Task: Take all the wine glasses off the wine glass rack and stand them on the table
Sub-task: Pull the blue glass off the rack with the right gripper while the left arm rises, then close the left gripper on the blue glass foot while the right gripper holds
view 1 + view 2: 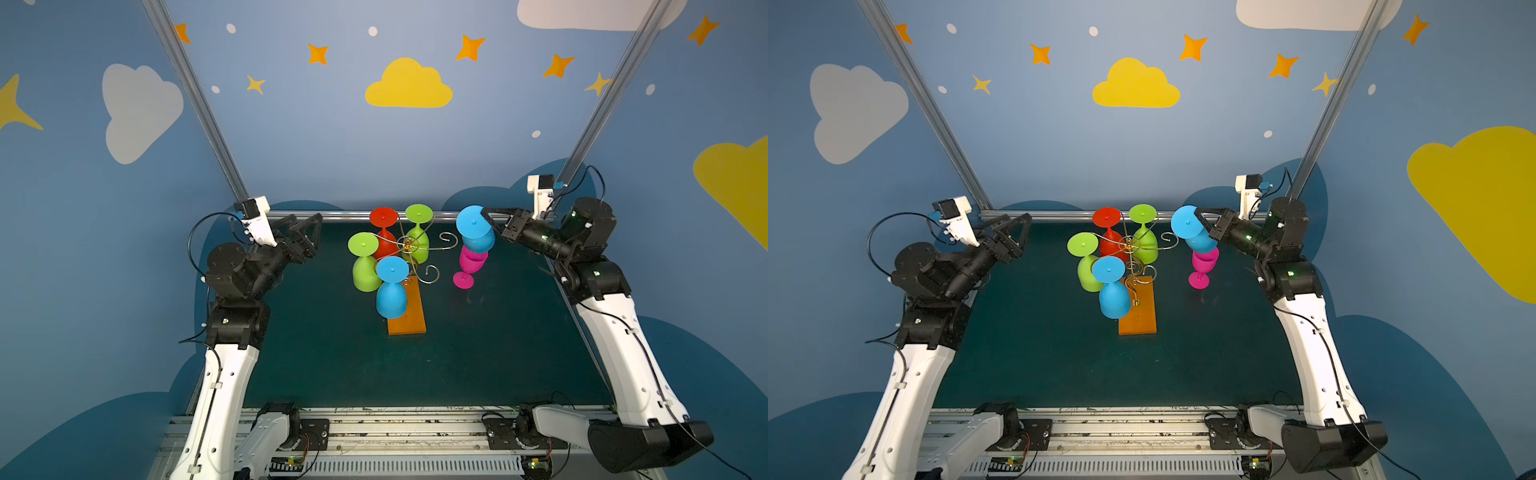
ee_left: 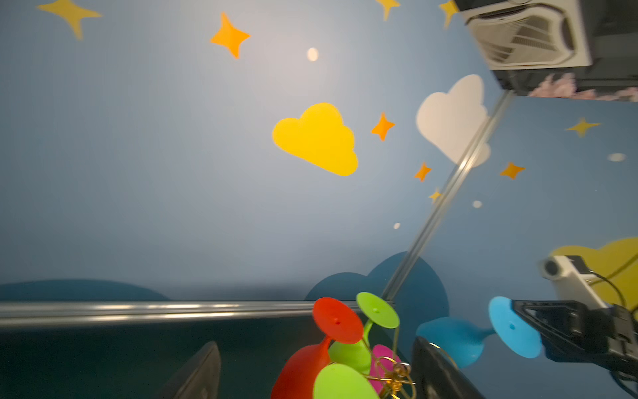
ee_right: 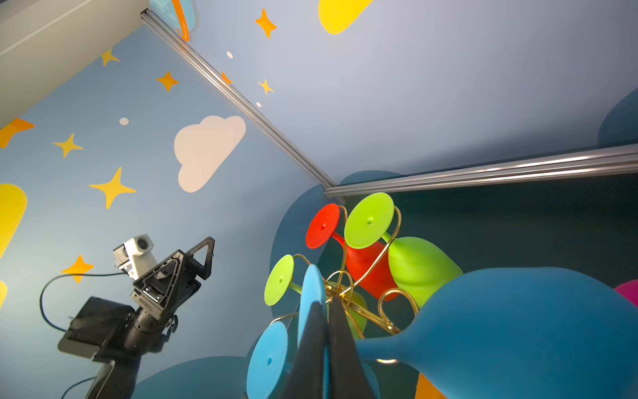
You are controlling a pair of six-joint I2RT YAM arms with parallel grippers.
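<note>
The wine glass rack [image 1: 409, 246] is a gold wire stand on an orange base [image 1: 1138, 318], mid-table in both top views. A red glass [image 1: 383, 217], two green glasses [image 1: 365, 266] and a blue glass [image 1: 391, 291] hang from it upside down. My right gripper [image 1: 486, 217] is shut on the foot of another blue wine glass [image 1: 473, 227]. This glass is tilted, off the rack to its right, above a pink glass [image 1: 471, 261]. The right wrist view shows the fingers [image 3: 312, 331] pinching the foot disc [image 3: 310, 293]. My left gripper [image 1: 307, 221] is open and empty, raised left of the rack.
The pink glass [image 1: 1203, 264] stands upright on the dark green table [image 1: 478, 353], right of the rack. A metal rail [image 1: 332, 216] runs along the back edge, close behind the rack. Two curled rack arms [image 1: 448, 237] on the right carry nothing.
</note>
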